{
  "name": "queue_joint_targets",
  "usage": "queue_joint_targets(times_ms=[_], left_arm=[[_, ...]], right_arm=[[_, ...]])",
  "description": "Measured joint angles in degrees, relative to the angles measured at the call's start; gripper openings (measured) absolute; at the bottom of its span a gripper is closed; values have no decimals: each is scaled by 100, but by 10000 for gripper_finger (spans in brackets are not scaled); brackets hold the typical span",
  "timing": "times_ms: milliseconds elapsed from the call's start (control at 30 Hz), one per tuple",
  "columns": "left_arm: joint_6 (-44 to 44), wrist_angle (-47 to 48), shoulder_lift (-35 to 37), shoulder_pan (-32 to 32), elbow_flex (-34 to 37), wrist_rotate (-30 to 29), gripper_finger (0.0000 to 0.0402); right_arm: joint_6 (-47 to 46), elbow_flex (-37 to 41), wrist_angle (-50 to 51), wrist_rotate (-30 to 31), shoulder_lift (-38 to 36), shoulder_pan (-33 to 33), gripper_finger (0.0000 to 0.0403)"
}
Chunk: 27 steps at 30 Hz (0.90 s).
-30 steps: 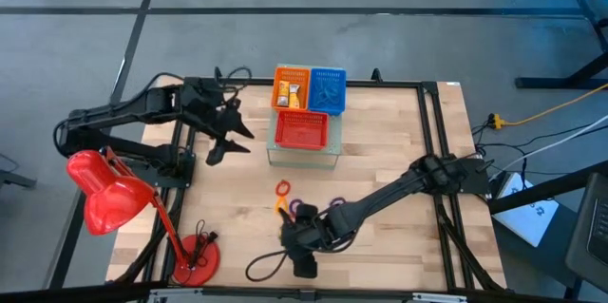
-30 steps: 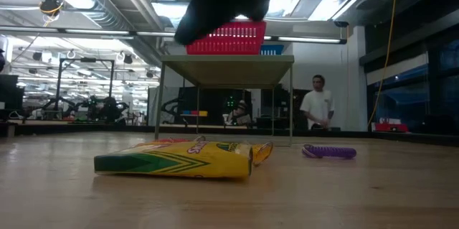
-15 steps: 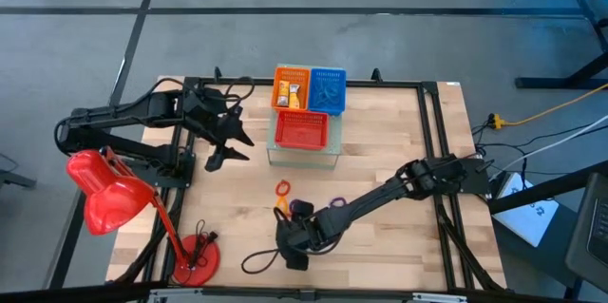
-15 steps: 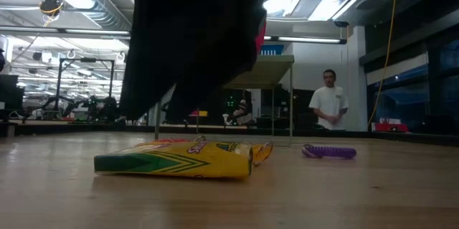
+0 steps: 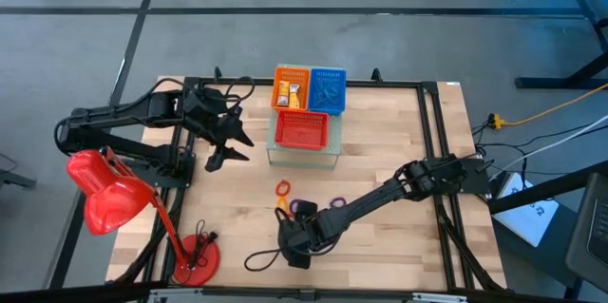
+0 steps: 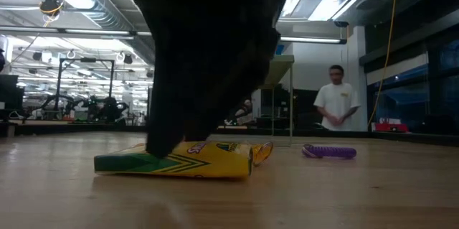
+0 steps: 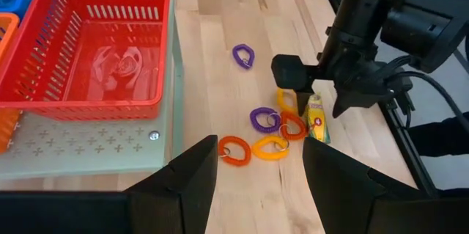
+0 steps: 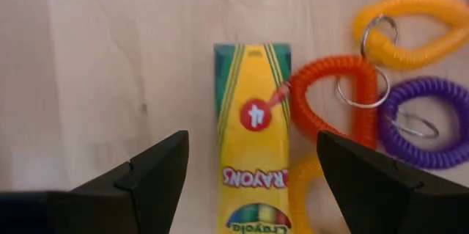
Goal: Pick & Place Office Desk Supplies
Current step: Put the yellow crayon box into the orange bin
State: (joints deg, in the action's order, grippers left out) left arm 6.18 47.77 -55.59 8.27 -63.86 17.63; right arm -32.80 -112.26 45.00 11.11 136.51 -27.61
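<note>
Wooden table (image 5: 399, 151) below, red lamp (image 5: 112, 200) at its left front corner, three mesh baskets (image 5: 309, 104) at the back. Left gripper (image 5: 224, 145) hovering near the baskets, fingers spread, nothing held. Right gripper (image 8: 249, 190) down low over the crayon box (image 8: 253, 135), fingers wide either side, not touching. Right beside the box, orange coil loop (image 8: 344, 94), yellow loop (image 8: 410, 21), purple loop (image 8: 425, 120), bunched together.

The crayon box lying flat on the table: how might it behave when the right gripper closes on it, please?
The crayon box lies flat with straight edges, so it probably won't roll. It looks like thin card, likely light and slightly crushable. The open right gripper straddles it; the orange coil touching it may drag along.
</note>
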Motion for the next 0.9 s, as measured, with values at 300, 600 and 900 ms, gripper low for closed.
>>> queue_joint_targets(times_ms=[300,600,900], left_arm=[[-44,-2,0,0,0,4,199],[-38,-7,0,0,0,4,200],[-44,-7,0,0,0,4,201]], right_arm=[[-167,36,-92,-109,-2,-29,302],[-147,34,-229,-19,42,-73,302],[-274,36,-358,-151,166,-73,275]])
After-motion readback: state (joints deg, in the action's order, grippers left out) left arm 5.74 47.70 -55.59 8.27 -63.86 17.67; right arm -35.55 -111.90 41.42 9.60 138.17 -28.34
